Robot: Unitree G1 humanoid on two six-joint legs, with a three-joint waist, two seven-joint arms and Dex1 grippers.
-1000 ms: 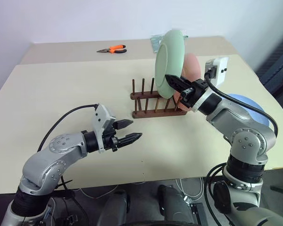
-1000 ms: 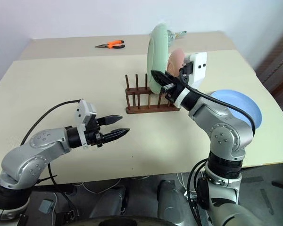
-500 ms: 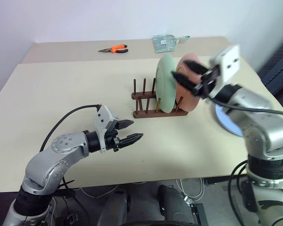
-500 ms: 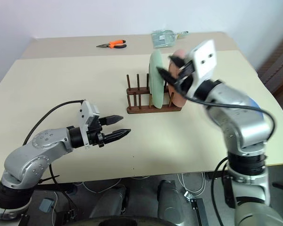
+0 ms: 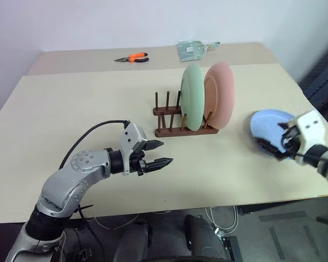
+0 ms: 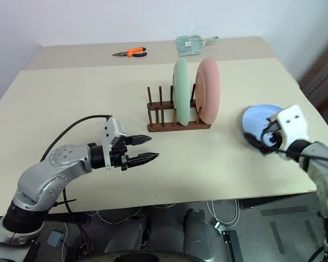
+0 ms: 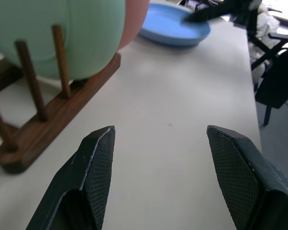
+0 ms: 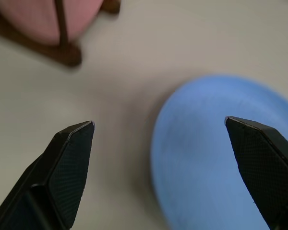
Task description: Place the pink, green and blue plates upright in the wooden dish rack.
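Green plate (image 5: 191, 97) and pink plate (image 5: 220, 95) stand upright side by side in the wooden dish rack (image 5: 169, 117), mid-desk (image 5: 71, 109), pink one at the rack's right end. Blue plate (image 5: 269, 127) lies flat near the desk's right edge. Right gripper (image 5: 281, 143) sits at the blue plate's near rim, jaws spread wide, holding nothing. Left gripper (image 5: 158, 154) hovers over the desk toward the front edge, in front of the rack, jaws partly open, empty. Orange pliers (image 5: 132, 57) and a translucent teal dustpan lie near the far edge.
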